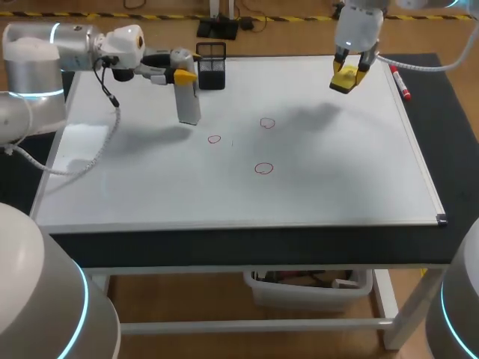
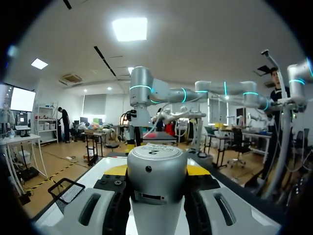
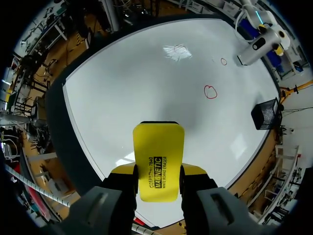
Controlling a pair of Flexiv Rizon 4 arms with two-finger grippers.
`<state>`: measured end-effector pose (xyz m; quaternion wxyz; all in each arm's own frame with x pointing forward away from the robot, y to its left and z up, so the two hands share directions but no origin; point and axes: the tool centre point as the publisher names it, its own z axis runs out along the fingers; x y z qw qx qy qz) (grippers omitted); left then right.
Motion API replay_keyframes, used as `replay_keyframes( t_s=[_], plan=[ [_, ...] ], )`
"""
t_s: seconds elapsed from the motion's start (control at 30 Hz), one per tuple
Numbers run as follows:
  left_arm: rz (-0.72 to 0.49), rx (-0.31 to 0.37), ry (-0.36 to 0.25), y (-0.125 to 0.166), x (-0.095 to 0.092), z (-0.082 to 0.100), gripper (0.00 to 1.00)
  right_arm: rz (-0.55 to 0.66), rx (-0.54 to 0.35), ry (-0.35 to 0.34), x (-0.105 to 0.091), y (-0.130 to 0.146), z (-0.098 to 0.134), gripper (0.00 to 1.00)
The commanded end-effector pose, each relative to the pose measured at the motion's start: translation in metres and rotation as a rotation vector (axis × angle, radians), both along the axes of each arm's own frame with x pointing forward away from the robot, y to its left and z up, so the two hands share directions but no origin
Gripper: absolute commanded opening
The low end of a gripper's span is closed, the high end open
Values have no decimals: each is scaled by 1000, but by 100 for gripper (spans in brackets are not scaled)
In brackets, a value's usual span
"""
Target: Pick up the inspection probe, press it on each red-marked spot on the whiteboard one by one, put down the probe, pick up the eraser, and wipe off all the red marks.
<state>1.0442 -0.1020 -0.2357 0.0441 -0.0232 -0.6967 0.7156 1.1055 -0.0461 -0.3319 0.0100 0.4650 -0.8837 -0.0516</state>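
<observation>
A silver cylindrical inspection probe (image 1: 188, 105) hangs upright above the whiteboard (image 1: 337, 179), near its far left part. My left gripper (image 1: 183, 75) is shut on its top end. In the left wrist view the probe (image 2: 156, 178) fills the gap between the yellow-tipped fingers (image 2: 117, 170). My right gripper (image 1: 346, 77) is shut on the yellow eraser (image 1: 343, 79) and hangs above the far right part of the board. The eraser (image 3: 159, 161) sticks out ahead of the right fingers. Three red circles (image 1: 215, 138), (image 1: 267, 123), (image 1: 263, 168) are drawn mid-board, to the right of the probe.
A black mesh basket (image 1: 212, 64) stands at the board's far edge, right behind the left gripper. A red marker (image 1: 401, 86) lies on the far right rim. The whiteboard covers most of the tabletop.
</observation>
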Motion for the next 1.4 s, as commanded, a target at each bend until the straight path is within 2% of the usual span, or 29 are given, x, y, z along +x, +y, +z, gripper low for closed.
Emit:
replay_keyframes(
  t_s=[0.03, 0.33, 0.6, 0.87, 1.4],
  plan=[
    [-9, -9, 6, -10, -5, -5, 0, 2, -4, 1, 0, -1, 2, 0],
    [-54, -34, 6, -27, -21, -8, 0, 2, -4, 1, 0, -1, 2, 0],
    [-71, -41, 18, -34, -26, -14, 0, 2, -4, 1, 0, -1, 2, 0],
    [-82, -49, 29, -38, -29, -21, 0, 2, -4, 1, 0, -1, 2, 0],
    [-102, -52, 34, -45, -30, -24, 0, 2, -4, 1, 0, -1, 2, 0]
  ],
)
